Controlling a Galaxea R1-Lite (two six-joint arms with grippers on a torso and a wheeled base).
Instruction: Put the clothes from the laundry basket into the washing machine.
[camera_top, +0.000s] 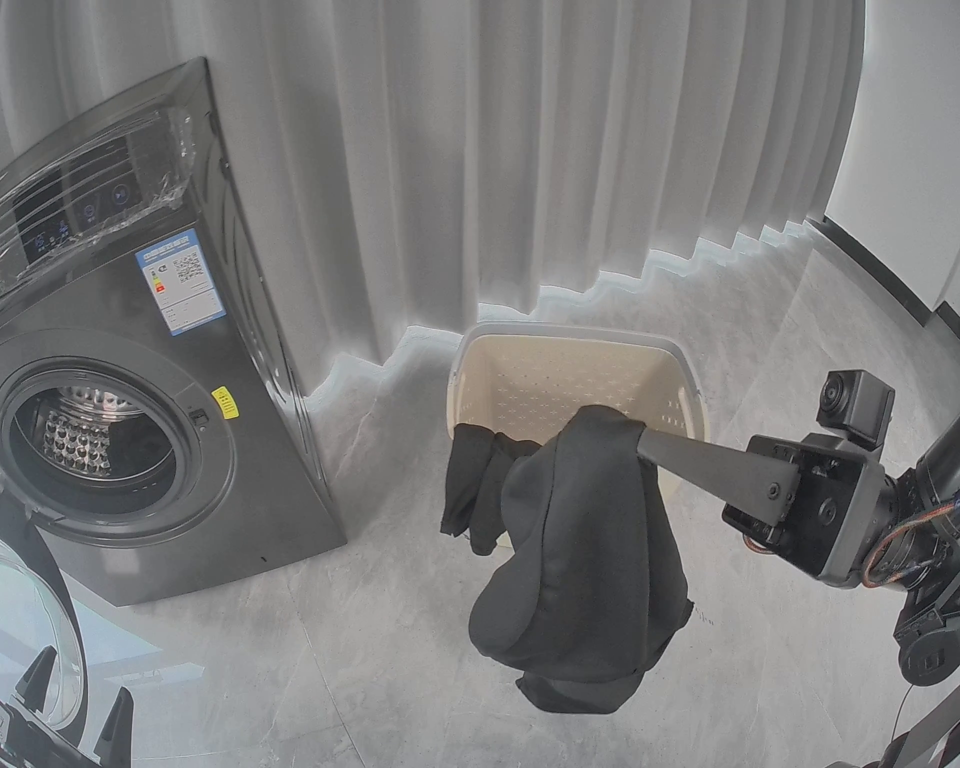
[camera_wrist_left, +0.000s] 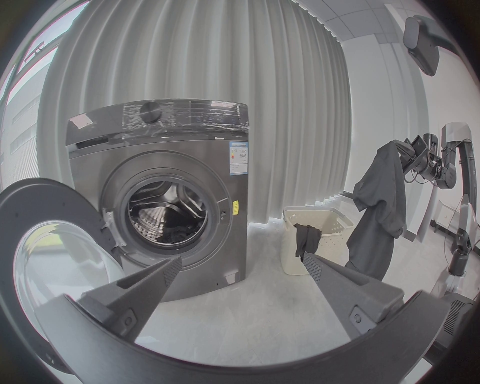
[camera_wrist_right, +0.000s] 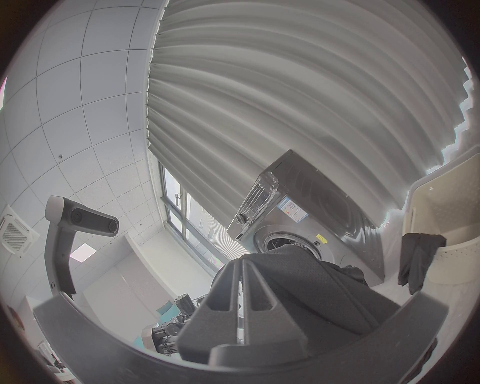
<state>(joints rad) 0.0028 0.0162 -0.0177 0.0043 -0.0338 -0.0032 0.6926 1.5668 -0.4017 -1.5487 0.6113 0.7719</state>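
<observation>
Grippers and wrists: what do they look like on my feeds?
Both are dark grey. The right gripper has long tapered wedge fingers on a boxy black wrist, topped by a small black camera cube, with red and black cables behind. The left gripper has matching fingers with dotted pads.

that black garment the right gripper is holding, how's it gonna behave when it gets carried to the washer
Likely very floppy: the black garment hangs in loose folds from the right gripper, drooping well below it. It will probably swing when carried, and its low hem may snag on the washing machine opening. It seems light, since one pinch holds it.
</observation>
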